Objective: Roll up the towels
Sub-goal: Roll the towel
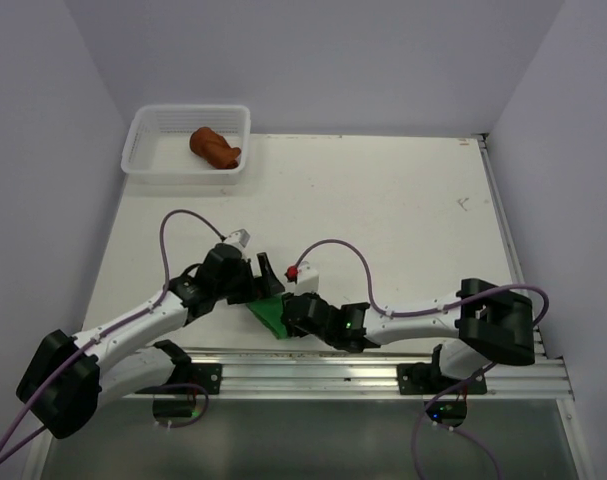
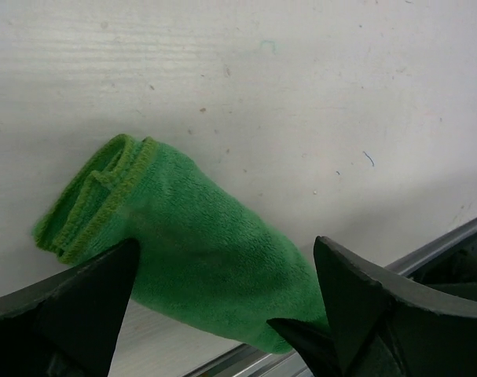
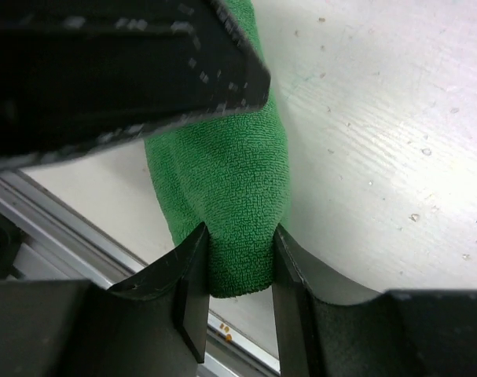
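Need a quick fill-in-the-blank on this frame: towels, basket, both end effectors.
1. The rust-brown towel lies rolled inside the white ___.
2. The right end effector pinches one ___ of the green towel.
3. The left end effector straddles the green towel with its jaws ___.
Missing words: basket; end; open.

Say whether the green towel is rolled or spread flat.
Rolled. The green towel lies as a tube, layered edges showing at one end; the right tool pinches its other end.
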You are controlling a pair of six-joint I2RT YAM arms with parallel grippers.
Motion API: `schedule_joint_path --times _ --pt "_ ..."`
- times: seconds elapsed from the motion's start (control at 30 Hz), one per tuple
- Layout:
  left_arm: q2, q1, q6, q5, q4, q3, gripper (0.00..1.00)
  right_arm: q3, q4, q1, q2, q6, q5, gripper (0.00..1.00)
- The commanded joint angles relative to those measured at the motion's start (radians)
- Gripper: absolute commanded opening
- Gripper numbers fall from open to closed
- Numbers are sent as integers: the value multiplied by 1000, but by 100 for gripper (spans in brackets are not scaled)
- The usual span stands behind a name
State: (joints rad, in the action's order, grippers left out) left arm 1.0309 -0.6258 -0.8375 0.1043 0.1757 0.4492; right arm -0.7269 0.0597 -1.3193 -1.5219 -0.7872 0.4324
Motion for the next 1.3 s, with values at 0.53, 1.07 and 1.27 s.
schedule_joint_path --times 0.53,1.07,1.27 --pt "17 35 -23 -160 412 226 100 -169 9 -176 -195 166 442 11" --pt "15 34 -103 -71 343 160 99 -342 -41 -225 -322 241 554 7" --pt "21 34 -84 -51 355 138 100 -399 -86 -230 -369 238 600 5"
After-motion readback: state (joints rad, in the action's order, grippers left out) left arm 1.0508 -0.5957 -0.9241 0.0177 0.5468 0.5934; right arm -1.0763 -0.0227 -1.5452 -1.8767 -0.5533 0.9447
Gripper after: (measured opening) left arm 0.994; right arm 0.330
